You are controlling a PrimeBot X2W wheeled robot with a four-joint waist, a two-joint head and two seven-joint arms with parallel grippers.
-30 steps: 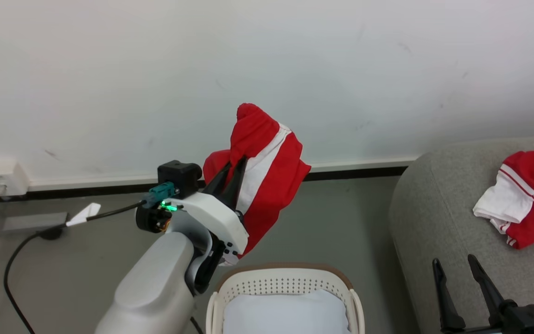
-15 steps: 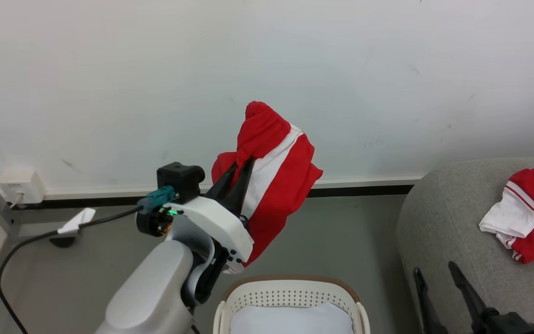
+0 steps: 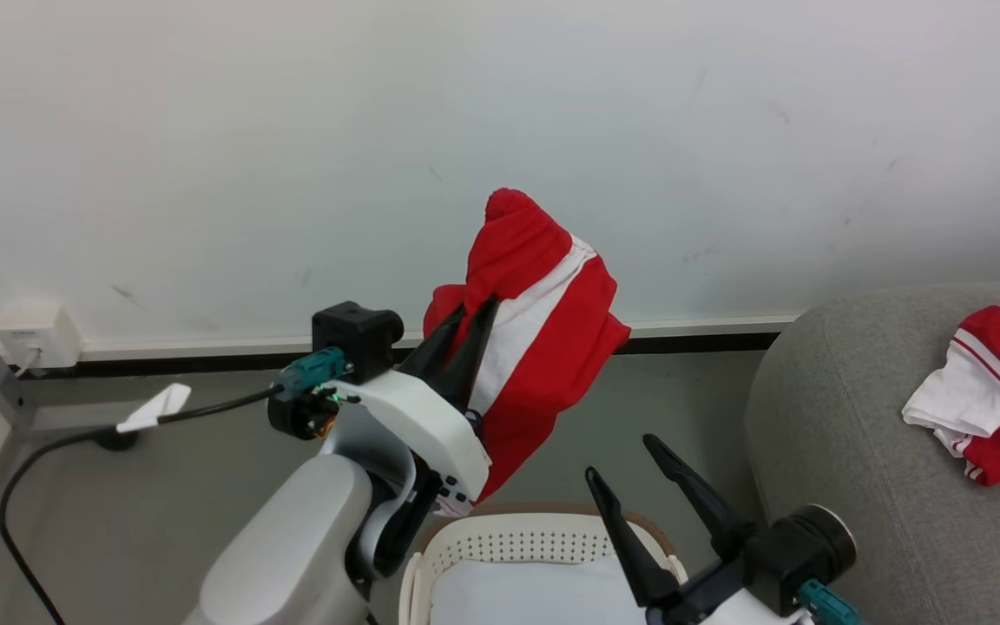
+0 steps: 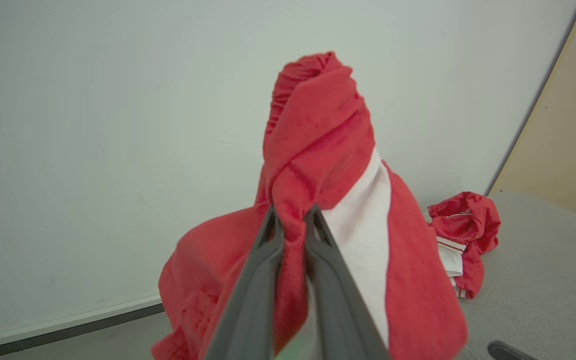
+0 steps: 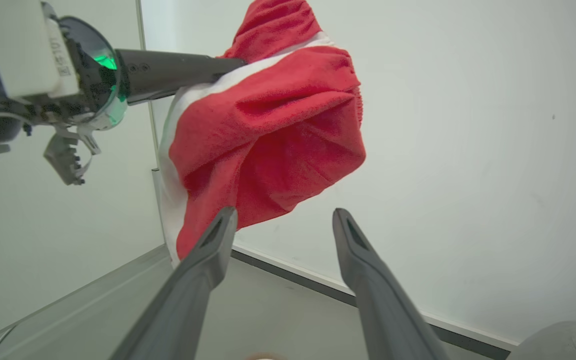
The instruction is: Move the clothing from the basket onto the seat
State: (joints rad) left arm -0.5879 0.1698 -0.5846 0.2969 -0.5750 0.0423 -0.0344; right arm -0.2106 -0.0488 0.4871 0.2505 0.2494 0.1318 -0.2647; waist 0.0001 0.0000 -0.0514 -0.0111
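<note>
- Plain white painted wall (image 3: 205, 130): behind the left gripper (image 3: 478, 305).
- Black cable with white paper tag (image 3: 222, 403): left of it, hanging above the floor.
- White plastic socket box (image 3: 36, 334): far left.
- Pale blue-white soft pad (image 3: 526, 595): below.

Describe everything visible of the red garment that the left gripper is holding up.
The garment is soft red fabric with a broad white panel running down it. It is bunched and crumpled, its top rising in a gathered peak and the rest drooping in loose folds. The left gripper is shut on a twisted fold near its middle, holding it in the air before the white wall. Nothing else is seen touching it.
</note>
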